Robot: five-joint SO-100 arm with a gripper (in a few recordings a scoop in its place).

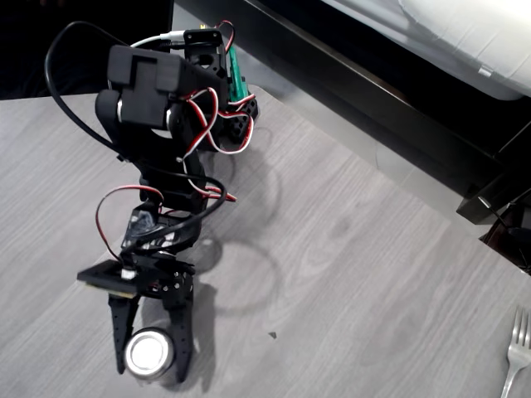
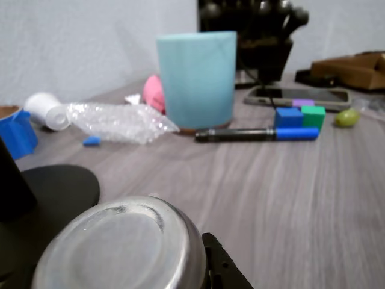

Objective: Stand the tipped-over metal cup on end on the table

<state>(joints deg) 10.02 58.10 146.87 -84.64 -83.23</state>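
In the overhead view we see our black two-finger gripper (image 1: 153,358) reaching toward the near edge of the light grey wood-grain table (image 1: 348,274), its two fingers set on either side of the small shiny steel metal cup (image 1: 148,352). From above the cup shows a round silver face, and in the wrist view the same rounded, closed end (image 2: 123,244) sits close under the camera, so we judge the cup is already nearly upright with its base uppermost. The fingers appear to be touching its sides and opening, though we cannot see the contact itself clearly.

The risk from here is the release. The smooth, tapered wall gives little purchase, so if we open while the cup is tilted or not fully resting on the table, it could roll or tip back over. A finger dragging the wall on withdrawal could knock it too. A silver fork (image 1: 516,352) lies well apart at the right edge.
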